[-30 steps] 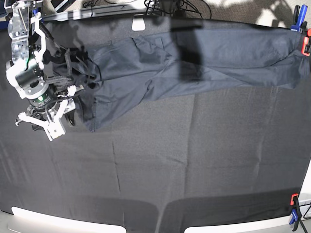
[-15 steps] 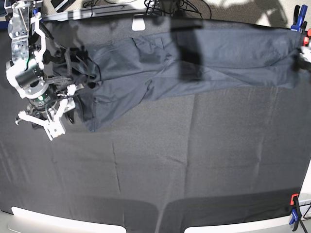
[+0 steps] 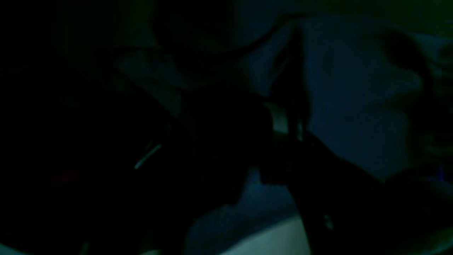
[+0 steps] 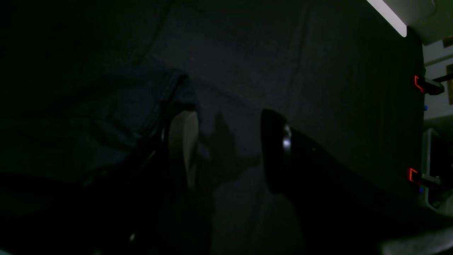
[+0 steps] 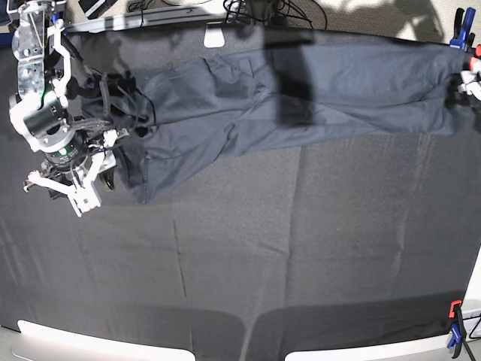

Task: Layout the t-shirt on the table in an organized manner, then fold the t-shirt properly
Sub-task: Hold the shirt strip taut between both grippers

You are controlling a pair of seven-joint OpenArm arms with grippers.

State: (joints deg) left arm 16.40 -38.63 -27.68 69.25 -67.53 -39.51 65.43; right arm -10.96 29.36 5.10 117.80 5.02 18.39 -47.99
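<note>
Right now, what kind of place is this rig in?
Likely a robotics lab bench: the table wears a black cloth held by clamps, loose cables lie behind it, and a t-shirt is stretched across.

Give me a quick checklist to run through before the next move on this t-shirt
1. Right gripper open: ok, its fingers stand apart over the black table.
2. Right gripper lined up with the t-shirt: not ok, the shirt lies well below and to one side of the fingers.
3. Left gripper grip state: cannot tell, the left wrist view is too dark; only a bit of that arm shows at the base view's right edge.
4. Shirt laid out flat: not ok, it stretches in a creased band along the far edge.
5. Shirt fully on the table: cannot tell, its end reaches the base view's right edge.
</note>
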